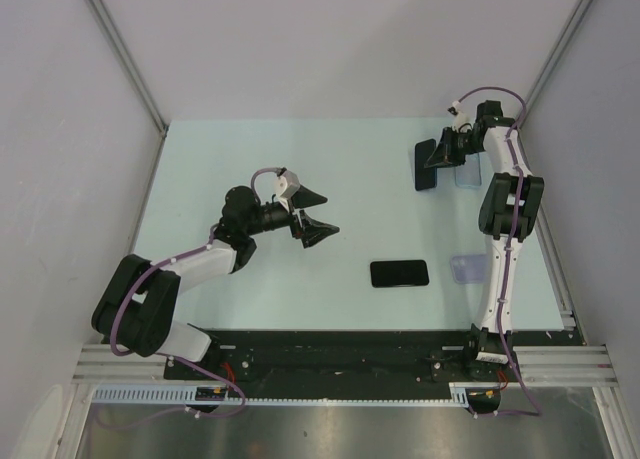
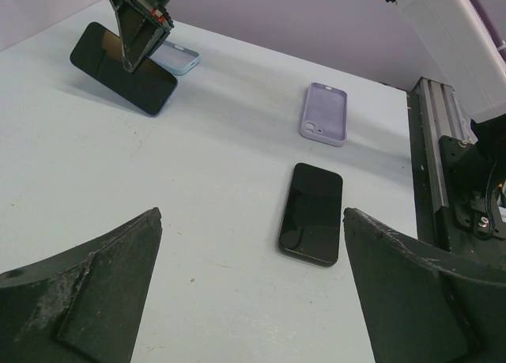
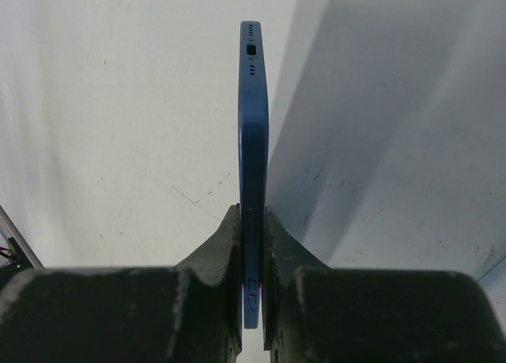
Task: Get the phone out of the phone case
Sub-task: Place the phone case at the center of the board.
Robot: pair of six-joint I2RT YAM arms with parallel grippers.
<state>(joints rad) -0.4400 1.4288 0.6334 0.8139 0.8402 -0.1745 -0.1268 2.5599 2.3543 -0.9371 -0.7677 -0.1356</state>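
My right gripper is shut on a dark-blue phone at the far right of the table, clamping it by its screen and back. The left wrist view shows this phone tilted, with its dark screen facing up. An empty light-blue case lies flat just beside it, also in the left wrist view. My left gripper is open and empty over the middle of the table, its jaws wide apart.
A black phone lies screen up at the near centre-right. An empty lavender case lies by the right arm. The metal rail runs along the table's near edge.
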